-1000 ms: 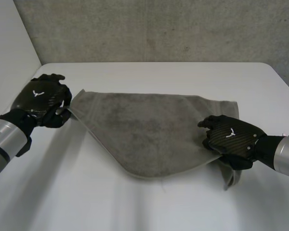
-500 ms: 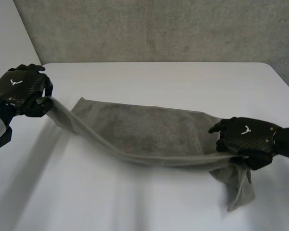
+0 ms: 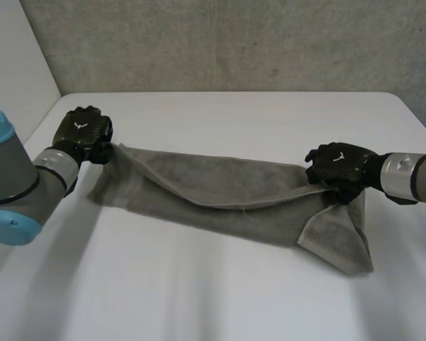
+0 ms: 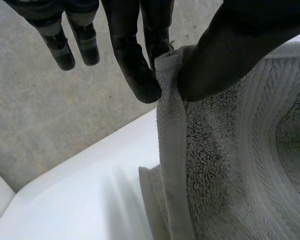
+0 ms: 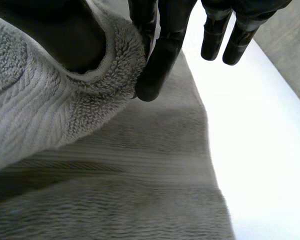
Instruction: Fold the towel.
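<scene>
The grey towel (image 3: 227,199) lies stretched across the white table (image 3: 234,114), a flap spread at its near right, its right end pinched by the right hand (image 3: 339,165), and its left corner pinched by the left hand (image 3: 84,133).

A white table (image 3: 220,284) stands against a rough grey concrete wall (image 3: 234,42).

Bright, even light falls from above on the white counter (image 3: 220,298), with no hard-edged shadows anywhere. The towel (image 3: 227,195) casts only a faint, diffuse shadow along its near edge. In the right wrist view the cloth darkens beneath its raised fold, and the counter beside it glares almost pure white.
</scene>
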